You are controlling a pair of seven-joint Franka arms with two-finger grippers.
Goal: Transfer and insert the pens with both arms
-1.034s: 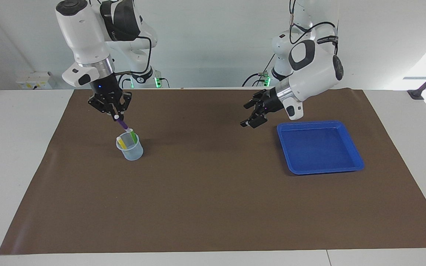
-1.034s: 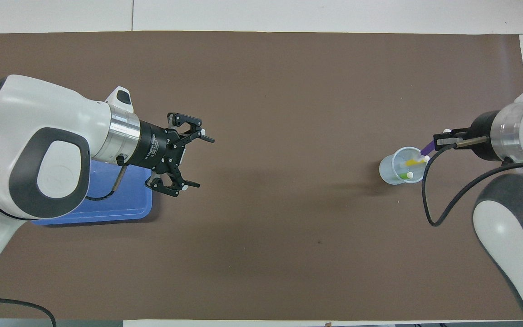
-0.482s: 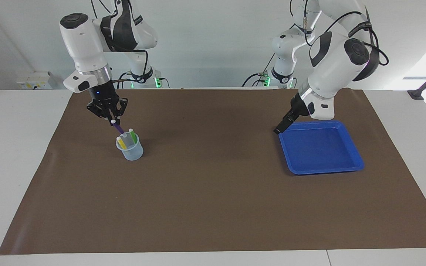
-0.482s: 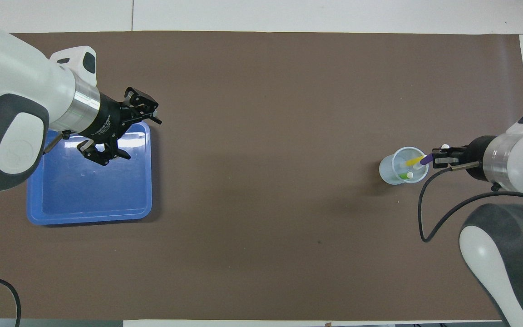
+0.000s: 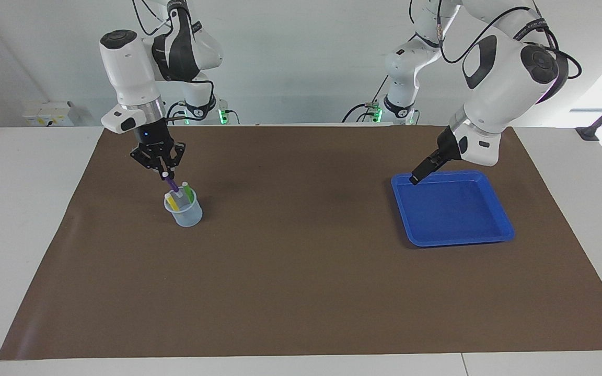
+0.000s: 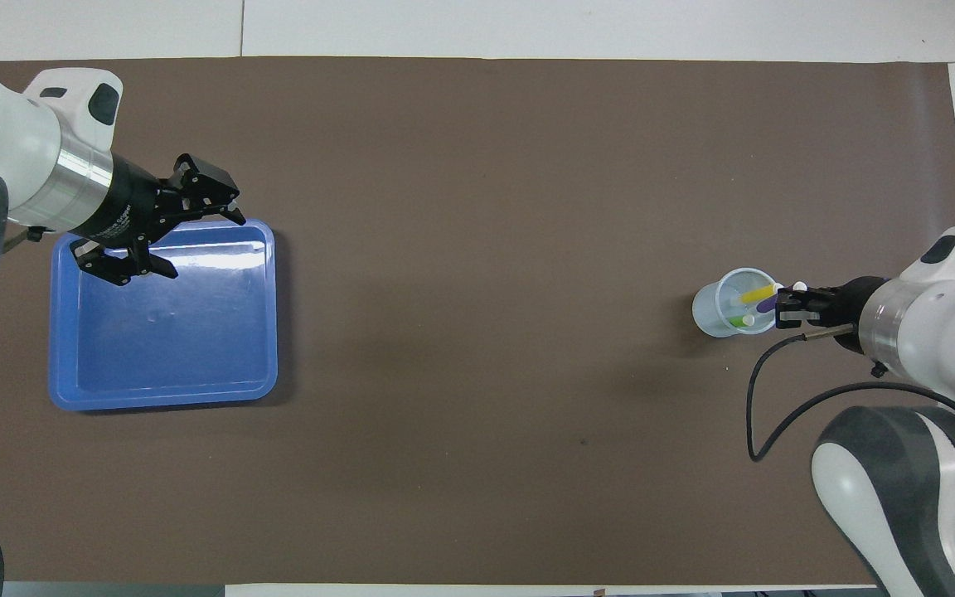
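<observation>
The right gripper (image 5: 164,174) pinches the purple pen (image 5: 171,183) slantwise, its tip just inside the clear cup (image 5: 184,211), ready to drop in. The yellow pen (image 5: 173,201) and green pen (image 5: 188,192) lean inside the cup. Well apart from the cup, the left gripper (image 6: 169,235) hangs spread over the blue tray (image 5: 452,237), moving away.

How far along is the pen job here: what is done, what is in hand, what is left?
Done: the yellow marker pen and the bright green marker pen stand in the clear plastic cup, and the blue plastic tray holds no pens. In hand: the right gripper is shut on the purple marker pen, tip at the cup's mouth. Left: lower and release it. The left gripper hangs open over the tray.
</observation>
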